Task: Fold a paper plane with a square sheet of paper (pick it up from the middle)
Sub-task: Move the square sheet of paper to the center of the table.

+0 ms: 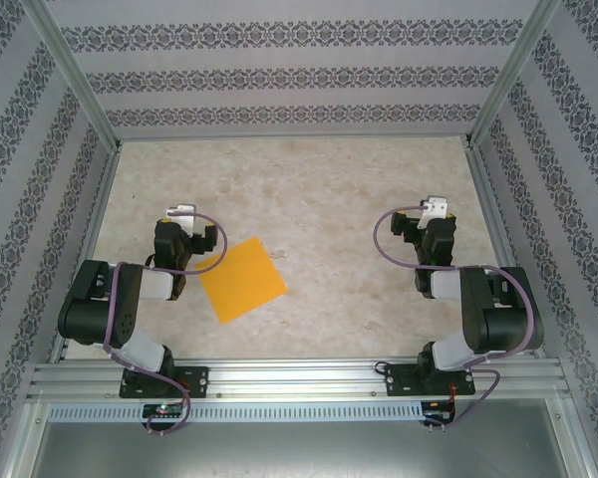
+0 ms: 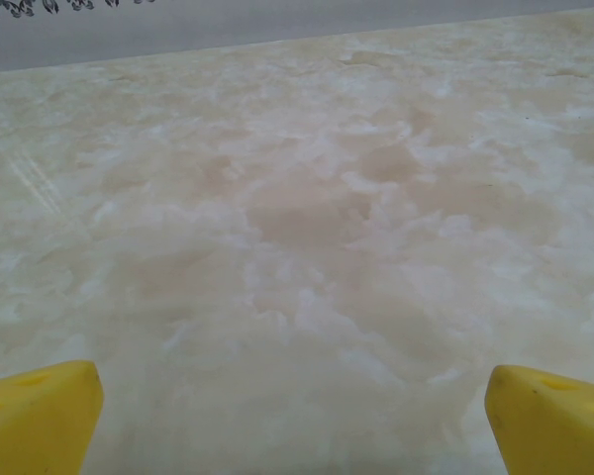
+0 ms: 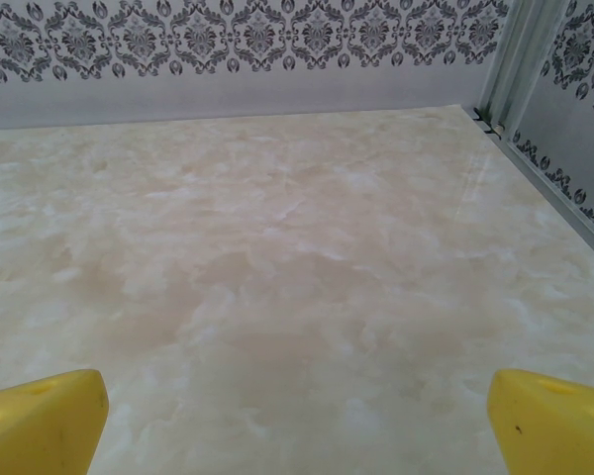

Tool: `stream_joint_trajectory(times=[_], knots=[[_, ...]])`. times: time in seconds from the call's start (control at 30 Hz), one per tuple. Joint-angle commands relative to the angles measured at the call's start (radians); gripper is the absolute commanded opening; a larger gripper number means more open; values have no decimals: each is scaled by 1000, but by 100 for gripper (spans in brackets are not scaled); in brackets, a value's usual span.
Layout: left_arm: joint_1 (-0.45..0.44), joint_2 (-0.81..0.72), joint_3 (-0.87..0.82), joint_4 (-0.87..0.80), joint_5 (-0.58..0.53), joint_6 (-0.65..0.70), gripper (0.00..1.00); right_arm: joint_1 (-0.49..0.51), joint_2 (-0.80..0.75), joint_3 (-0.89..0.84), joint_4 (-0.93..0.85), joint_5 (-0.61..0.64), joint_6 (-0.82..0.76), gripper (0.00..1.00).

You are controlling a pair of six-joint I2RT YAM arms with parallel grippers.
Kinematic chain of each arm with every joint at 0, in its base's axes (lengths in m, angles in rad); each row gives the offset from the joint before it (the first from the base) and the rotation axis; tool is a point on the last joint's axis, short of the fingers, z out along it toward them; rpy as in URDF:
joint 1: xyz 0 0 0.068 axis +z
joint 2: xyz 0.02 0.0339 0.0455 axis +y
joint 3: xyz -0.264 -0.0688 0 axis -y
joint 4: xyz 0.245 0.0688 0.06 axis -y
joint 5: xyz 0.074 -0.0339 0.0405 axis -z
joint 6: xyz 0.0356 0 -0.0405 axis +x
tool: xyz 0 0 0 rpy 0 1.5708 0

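progress: none, sheet (image 1: 241,280) flat, unfolded | left gripper (image 2: 295,424) spread, empty | right gripper (image 3: 297,424) spread, empty | remaining: pickup, every fold

Patterned walls (image 1: 279,75), marbled beige tabletop (image 1: 319,189)

Tabletop (image 1: 329,189): beige marble pattern, flat.
Wallpapered panels (image 1: 279,70): grey damask bands, enclosing tabletop on far, left and right sides.
Aluminium posts (image 1: 68,70): at tabletop's far corners.
Aluminium rail (image 1: 299,376): along tabletop's near edge.
Slotted white strip (image 1: 299,410): outside tabletop's near edge, past rail.
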Motion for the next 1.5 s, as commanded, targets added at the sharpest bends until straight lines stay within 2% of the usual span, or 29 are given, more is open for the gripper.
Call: stream_joint_trajectory(times=[0.0,0.1,0.13,0.2,0.27,0.37,0.43,0.6,0.67,0.73,0.8,0.83,0.87,0.93,1.03,1.23,1.3,1.4,1.47], knots=[[13,-59,17,2,40,24,100,6,-44,-8,32,-79,-41,98],[13,-144,47,-132,40,9,100,23,-134,-19,-26,-6,-31,98],[14,-170,54,-171,44,2,100,23,-172,4,-107,-10,-19,98],[14,-225,42,-207,22,-33,100,17,-240,105,-415,-12,59,98],[18,-293,25,-247,-9,-76,100,24,-285,136,-550,-13,90,98],[20,-415,46,-406,-74,-123,100,52,-391,168,-735,3,115,98],[22,-484,54,-460,-125,-172,100,53,-443,204,-839,1,180,98],[24,-588,128,-657,-149,-296,100,51,-496,334,-1135,-71,467,98],[25,-600,184,-788,-175,-389,100,48,-499,361,-1205,-178,539,98],[25,-611,256,-945,-166,-499,100,44,-492,331,-1130,-436,573,98],[25,-621,322,-1079,-94,-556,100,72,-472,299,-1006,-631,692,98],[25,-622,341,-1108,-36,-549,100,111,-466,297,-991,-646,719,98],[25,-622,366,-1141,23,-548,100,168,-460,319,-1036,-604,720,98],[25,-618,414,-1233,67,-570,100,291,-454,387,-1179,-402,692,98],[25,-635,471,-1343,154,-507,100,477,-438,442,-1267,-189,672,98],[25,-741,476,-1445,166,-476,100,700,-372,488,-1235,-29,739,98],[25,-767,472,-1444,195,-477,100,767,-312,529,-1220,-5,733,98],[25,-794,460,-1458,176,-468,100,839,-191,607,-1223,0,734,98],[25,-800,461,-1479,174,-446,100,889,-113,674,-1246,62,757,98]])
